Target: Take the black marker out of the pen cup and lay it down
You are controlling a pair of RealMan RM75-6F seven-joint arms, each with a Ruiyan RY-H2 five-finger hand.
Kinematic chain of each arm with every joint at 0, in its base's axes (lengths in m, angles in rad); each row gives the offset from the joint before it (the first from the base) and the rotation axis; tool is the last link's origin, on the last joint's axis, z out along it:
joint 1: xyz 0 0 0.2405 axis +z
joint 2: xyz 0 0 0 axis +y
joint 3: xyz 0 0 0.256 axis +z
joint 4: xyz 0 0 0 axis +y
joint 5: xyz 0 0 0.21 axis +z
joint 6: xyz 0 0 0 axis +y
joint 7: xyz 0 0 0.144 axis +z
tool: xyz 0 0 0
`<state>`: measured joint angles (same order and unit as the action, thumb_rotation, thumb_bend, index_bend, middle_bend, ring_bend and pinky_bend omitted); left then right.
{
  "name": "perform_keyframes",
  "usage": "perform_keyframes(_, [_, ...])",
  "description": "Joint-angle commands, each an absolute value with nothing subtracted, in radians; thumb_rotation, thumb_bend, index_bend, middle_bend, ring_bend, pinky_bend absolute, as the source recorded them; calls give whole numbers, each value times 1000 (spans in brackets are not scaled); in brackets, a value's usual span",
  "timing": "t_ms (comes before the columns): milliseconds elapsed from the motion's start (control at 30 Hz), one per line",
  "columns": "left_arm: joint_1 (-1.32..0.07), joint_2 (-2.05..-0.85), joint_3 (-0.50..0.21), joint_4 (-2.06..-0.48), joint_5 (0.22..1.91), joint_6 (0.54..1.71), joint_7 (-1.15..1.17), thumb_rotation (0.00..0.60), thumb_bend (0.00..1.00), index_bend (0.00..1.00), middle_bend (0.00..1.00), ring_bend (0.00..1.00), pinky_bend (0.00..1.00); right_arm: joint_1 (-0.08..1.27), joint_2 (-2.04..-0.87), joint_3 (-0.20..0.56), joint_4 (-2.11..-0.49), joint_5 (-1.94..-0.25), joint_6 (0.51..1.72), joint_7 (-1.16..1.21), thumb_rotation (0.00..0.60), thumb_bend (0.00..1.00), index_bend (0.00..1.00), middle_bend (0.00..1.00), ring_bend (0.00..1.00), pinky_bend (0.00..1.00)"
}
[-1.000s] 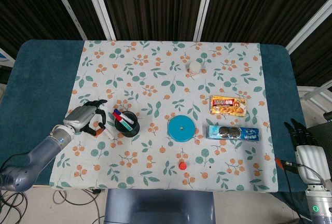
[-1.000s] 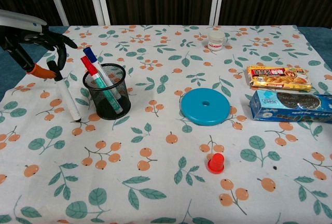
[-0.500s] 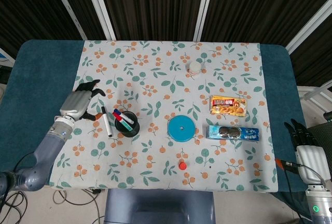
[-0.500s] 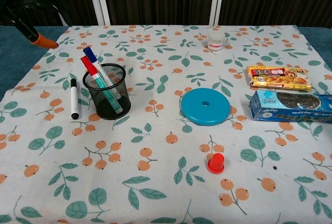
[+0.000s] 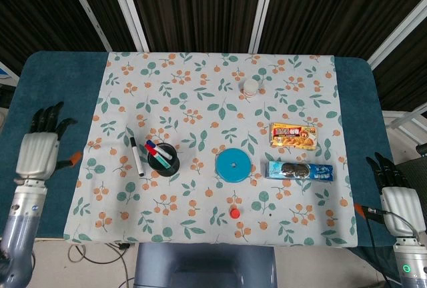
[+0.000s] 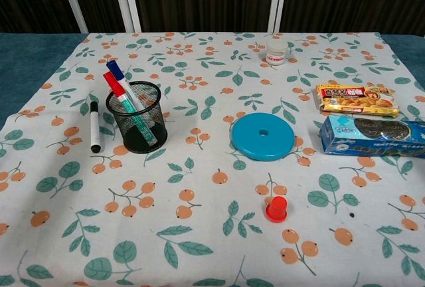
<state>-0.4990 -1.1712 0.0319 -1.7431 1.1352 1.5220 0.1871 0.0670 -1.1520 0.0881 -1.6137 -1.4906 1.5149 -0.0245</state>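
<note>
The black marker (image 5: 137, 157) (image 6: 95, 126) lies flat on the floral cloth just left of the black mesh pen cup (image 5: 163, 160) (image 6: 137, 126). The cup stands upright and holds red, blue and green markers. My left hand (image 5: 40, 147) hangs over the teal table edge at far left, well apart from the marker, fingers extended and holding nothing. My right hand (image 5: 395, 193) hovers at the far right edge, fingers extended, empty. Neither hand shows in the chest view.
A teal disc (image 5: 233, 165) lies at centre with a small red cap (image 5: 235, 213) in front of it. Two snack packets (image 5: 292, 135) (image 5: 299, 170) sit to the right. A small white jar (image 5: 250, 88) stands at the back.
My left hand let go of the black marker, which now lies beside the cup, and drew back left off the cloth to the table edge. The right hand stayed put.
</note>
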Motion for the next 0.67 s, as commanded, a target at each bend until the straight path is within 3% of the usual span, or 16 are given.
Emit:
perform_keyframes(33, [-368, -1178, 125, -1691, 1241, 1577, 38, 600, 154, 242, 0, 0, 0, 67, -1153, 89, -1612, -1492, 1517, -24, 600, 75, 95, 7, 62, 175])
perform_keyframes(367, [-258, -1194, 135, -1610, 1306, 1594, 14, 600, 153, 146, 0, 0, 0, 67, -1154, 88, -1612, -1495, 1517, -26, 600, 75, 96, 7, 62, 175])
perform_keyframes(667, [-224, -1170, 98, -1621, 1348, 1562, -36, 600, 153, 137, 0, 0, 0, 68, -1152, 86, -1609, -1501, 1518, -19, 600, 76, 96, 7, 62, 175])
